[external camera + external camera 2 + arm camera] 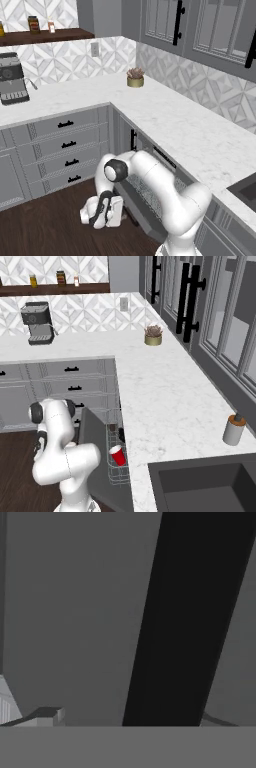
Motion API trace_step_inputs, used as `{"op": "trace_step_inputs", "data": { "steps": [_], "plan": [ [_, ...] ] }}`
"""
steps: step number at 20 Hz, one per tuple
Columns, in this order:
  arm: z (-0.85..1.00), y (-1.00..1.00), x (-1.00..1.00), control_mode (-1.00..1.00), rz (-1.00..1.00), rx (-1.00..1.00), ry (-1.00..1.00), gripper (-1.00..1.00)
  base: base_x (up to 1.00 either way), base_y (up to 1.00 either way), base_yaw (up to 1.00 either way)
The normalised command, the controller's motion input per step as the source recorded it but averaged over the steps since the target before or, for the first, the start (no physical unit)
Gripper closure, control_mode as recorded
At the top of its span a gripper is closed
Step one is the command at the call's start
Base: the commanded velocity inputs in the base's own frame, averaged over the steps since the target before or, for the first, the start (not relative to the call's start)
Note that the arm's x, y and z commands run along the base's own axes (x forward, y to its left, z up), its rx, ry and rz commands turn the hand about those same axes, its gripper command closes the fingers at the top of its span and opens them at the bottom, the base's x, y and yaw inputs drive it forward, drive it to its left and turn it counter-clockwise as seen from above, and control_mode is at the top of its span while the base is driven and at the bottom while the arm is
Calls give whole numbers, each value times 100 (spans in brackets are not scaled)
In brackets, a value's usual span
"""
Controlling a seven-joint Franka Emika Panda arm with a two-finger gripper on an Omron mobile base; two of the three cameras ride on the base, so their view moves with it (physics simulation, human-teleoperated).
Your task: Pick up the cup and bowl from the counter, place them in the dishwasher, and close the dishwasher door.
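The arm is seen folded low in front of the cabinets. In the left base view the gripper (102,216) is found at about 7 o'clock of the frame, close above the dark wood floor (45,227), just beside the lowered dishwasher door (145,207). Whether the jaws stand apart or together cannot be told: the hand is turned away in the left base view and hidden behind the arm in the right base view, and no fingertips are made out in the hand view.

The dishwasher door is seen partly lowered, tilted outward from the cabinet front, its grey panel (92,448) facing the robot. Behind it the grey wire rack (116,466) is exposed. The cup (118,455) is seen inside that rack, lying tilted with its white rim turned toward 10 o'clock, at about 6 o'clock of the right base view. A small dark item is noted in the rack at 12 o'clock from the cup; it is too small to be identified as the bowl.

The counter (160,401) is recorded as carrying a coffee machine (12,78) at 9 o'clock, a potted plant (135,77) at 12 o'clock near the corner, and a soap dispenser (234,428) at 3 o'clock, beside the dark sink (210,483).

In the hand view a flat grey panel (75,612) crossed by a broad dark band (190,612) is observed at close range.
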Motion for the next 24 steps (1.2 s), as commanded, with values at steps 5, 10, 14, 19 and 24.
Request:
{"op": "trace_step_inputs", "data": {
  "steps": [5, 10, 14, 19, 24],
  "plan": [
    [54, -100, 0, -100, 0, 0, 0, -100, 0, 0, 0],
    [55, -100, 0, -100, 0, 0, -4, -100, 0, 0, 0],
    [19, -100, 0, -100, 0, -12, -19, -100, 0, 0, 0],
    [0, -100, 6, -100, 0, -22, -19, -100, 0, 0, 0],
    [-10, -100, 24, -100, 0, -35, -13, -100, 0, 0, 0]
  ]
}}
